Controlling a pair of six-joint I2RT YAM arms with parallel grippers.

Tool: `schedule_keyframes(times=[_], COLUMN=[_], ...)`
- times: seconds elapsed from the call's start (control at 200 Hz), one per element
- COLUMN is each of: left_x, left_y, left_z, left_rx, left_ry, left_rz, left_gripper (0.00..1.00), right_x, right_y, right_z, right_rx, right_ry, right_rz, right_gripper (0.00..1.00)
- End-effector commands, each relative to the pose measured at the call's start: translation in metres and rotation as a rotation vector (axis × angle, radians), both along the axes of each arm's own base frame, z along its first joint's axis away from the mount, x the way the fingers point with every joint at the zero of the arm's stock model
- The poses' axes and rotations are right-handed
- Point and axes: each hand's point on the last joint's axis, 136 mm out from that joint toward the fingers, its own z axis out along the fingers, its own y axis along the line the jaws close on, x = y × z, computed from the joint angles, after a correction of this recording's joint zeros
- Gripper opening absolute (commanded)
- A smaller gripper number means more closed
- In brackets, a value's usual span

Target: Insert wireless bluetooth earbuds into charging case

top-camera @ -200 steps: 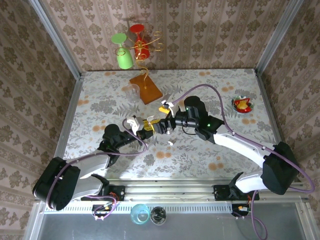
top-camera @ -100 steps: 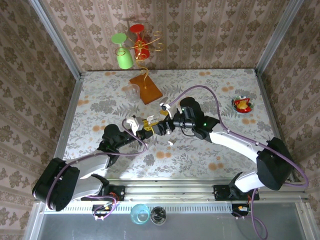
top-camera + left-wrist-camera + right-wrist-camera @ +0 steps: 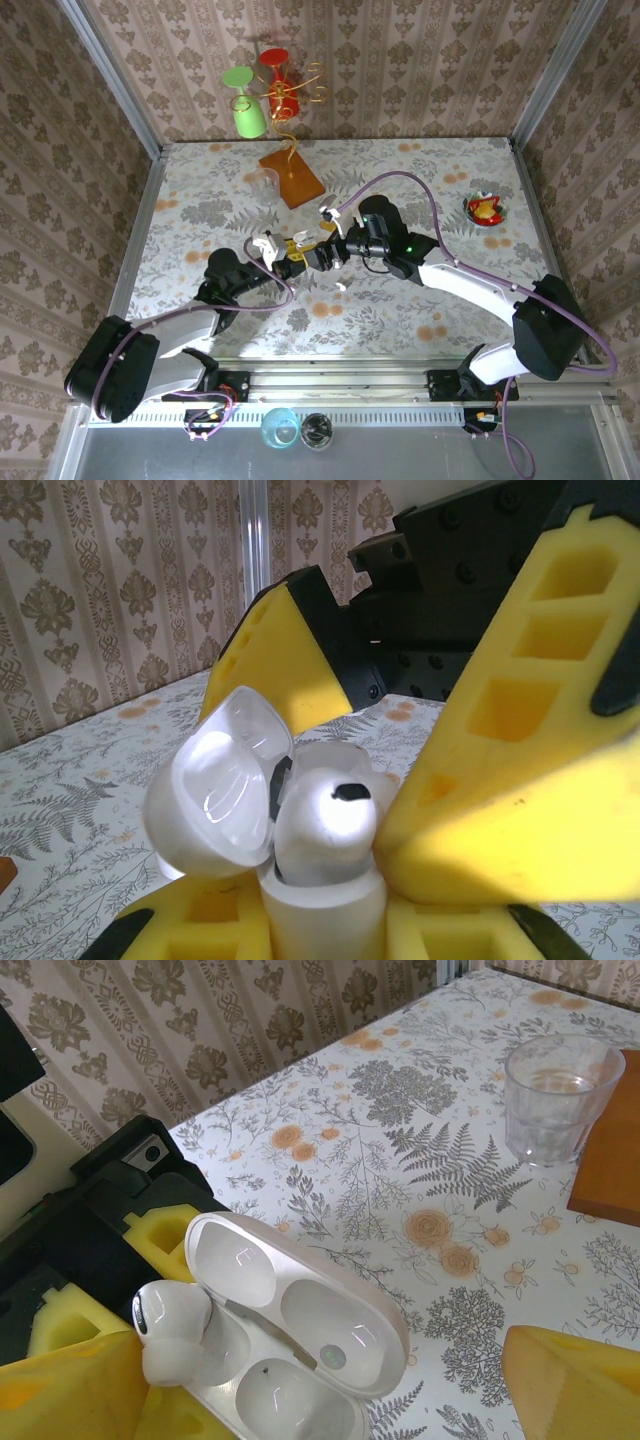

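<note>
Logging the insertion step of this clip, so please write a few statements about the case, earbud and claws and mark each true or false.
1. The charging case has its lid open. True.
2. Both wells of the case hold an earbud. False: one earbud sits at one well, and the other well is empty.
3. The right claw is clamped shut. False: its yellow fingers stand wide apart.
4. The left claw grips the case from below. True.
5. A clear glass stands beside the wooden board. True.
</note>
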Motion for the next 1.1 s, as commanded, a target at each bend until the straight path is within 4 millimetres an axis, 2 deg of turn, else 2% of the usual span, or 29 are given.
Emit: schedule_keyframes(times=[0.0,0.35,0.36,0.38,0.625,0.875,1.005,1.095], left_x=[-0.007,-0.009,-0.009,-0.009,-0.010,-0.008,-0.002,0.003], left_y=[-0.001,0.000,0.000,0.000,0.000,0.000,0.004,0.011], left_z=[0.021,0.021,0.022,0.022,0.022,0.019,0.014,0.007], left_rx=[-0.040,-0.043,-0.043,-0.045,-0.045,-0.039,-0.026,-0.014], left_ry=[-0.064,-0.066,-0.067,-0.067,-0.067,-0.061,-0.065,-0.065], left_rz=[-0.028,-0.028,-0.028,-0.028,-0.029,-0.027,0.011,0.049], left_gripper=[0.00,0.00,0.00,0.00,0.00,0.00,0.00,0.00], right_x=[0.009,0.011,0.009,0.008,0.006,-0.008,-0.014,-0.013], right_y=[-0.013,-0.019,-0.020,-0.021,-0.024,-0.023,-0.030,-0.042], right_z=[0.004,0.000,0.009,0.012,0.016,0.024,0.029,0.026], right_rx=[0.003,0.000,0.014,0.020,0.030,0.063,0.099,0.117], right_ry=[-0.019,-0.008,-0.024,-0.031,-0.033,-0.031,-0.026,0.007], right_rz=[-0.068,-0.079,-0.078,-0.077,-0.078,-0.027,-0.046,-0.115], right_gripper=[0.91,0.91,0.91,0.91,0.90,0.90,0.90,0.90])
